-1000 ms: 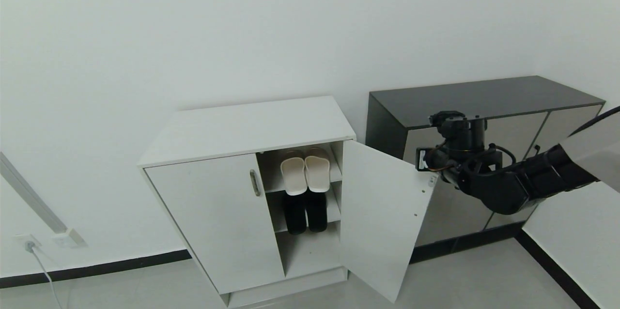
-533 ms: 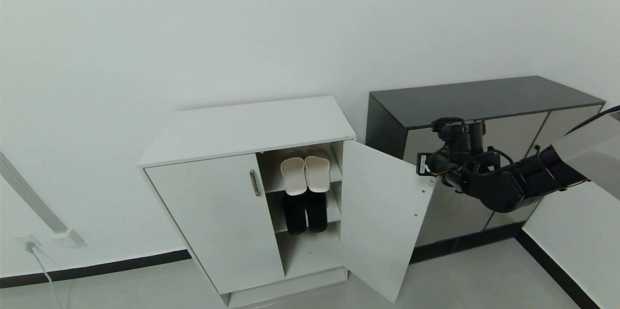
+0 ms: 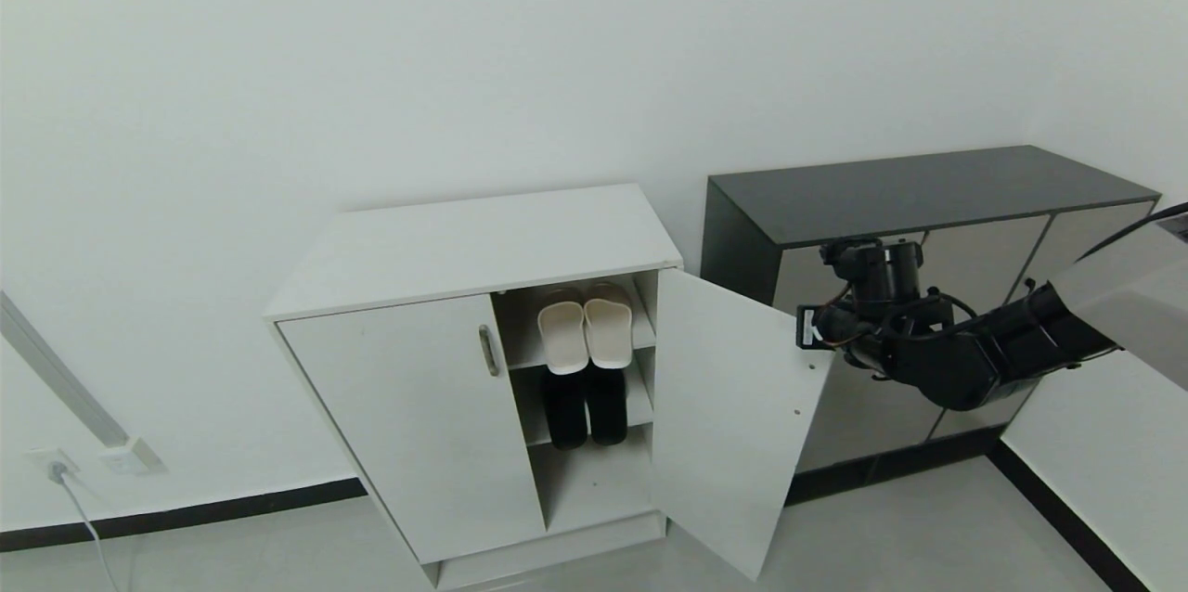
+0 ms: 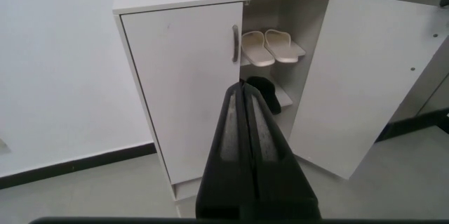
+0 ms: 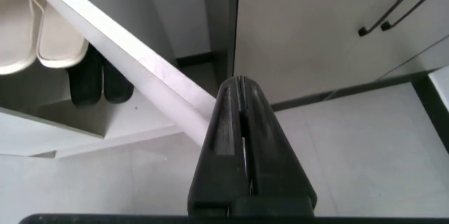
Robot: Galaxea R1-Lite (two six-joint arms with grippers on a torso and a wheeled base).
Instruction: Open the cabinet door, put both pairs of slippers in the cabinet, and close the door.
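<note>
Right end effector [image 3: 807,328] has dipped a little over the last second. Its tip now sits at the top corner of the open door [image 3: 733,416]; the door has barely swung. Fingers are pressed together, nothing held. Contact with the panel: cannot tell.

Key relation, head view: the door's free edge lies at 6 o'clock from the tip, just beside it. The cabinet [image 3: 483,244] opening lies at 9 o'clock. The door's long axis is upright, with hinges on the cabinet side, so closing looks like a push toward 9 o'clock.

Left end effector [image 4: 243,92] is also clenched and empty, well apart from the door; the right arm is nearer.

White slippers [image 3: 585,332] lie side by side on the upper shelf, black slippers [image 3: 585,406] on the shelf below. Only the closing seems to remain.
</note>
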